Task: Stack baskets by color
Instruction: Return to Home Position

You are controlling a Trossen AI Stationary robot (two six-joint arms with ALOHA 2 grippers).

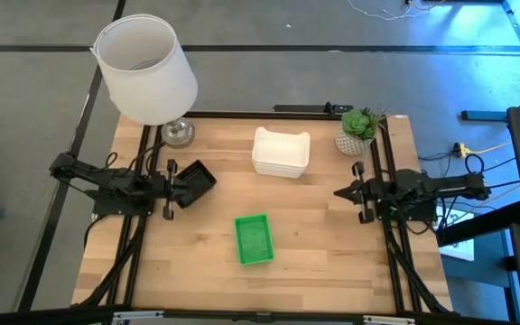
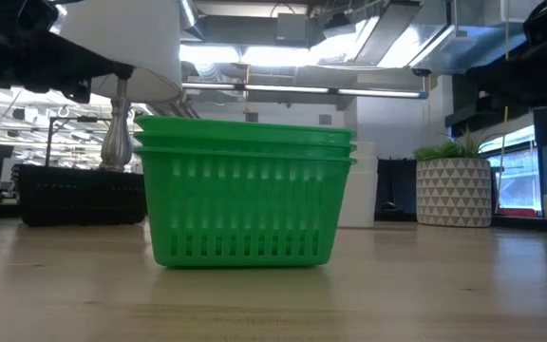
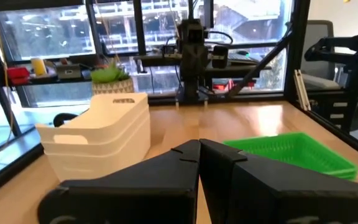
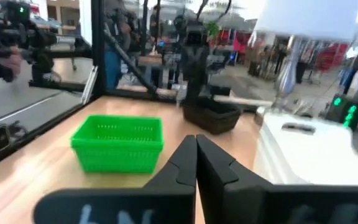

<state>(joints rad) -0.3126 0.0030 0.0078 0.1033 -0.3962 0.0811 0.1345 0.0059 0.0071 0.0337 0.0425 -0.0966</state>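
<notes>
Green baskets (image 1: 254,239), three nested with their rims stepped one over another in the low view, sit at 6 o'clock from the centre of the table (image 1: 332,262), taking the lamp's edge as 12. White baskets (image 1: 281,152), three nested likewise, sit at 12 o'clock near that far edge. Black baskets (image 1: 195,178) lie at 10 o'clock, turned askew; how many are stacked there I cannot tell. Left gripper (image 1: 179,191) hangs at 9 o'clock, just beside the black baskets, its fingers pressed together on nothing. Right gripper (image 1: 339,192) hangs at 3 o'clock, well apart from every basket, its claw clenched and empty too. A white lamp (image 1: 147,68) stands at 11 o'clock, and a potted plant (image 1: 357,131) at 2 o'clock, near the white baskets.
</notes>
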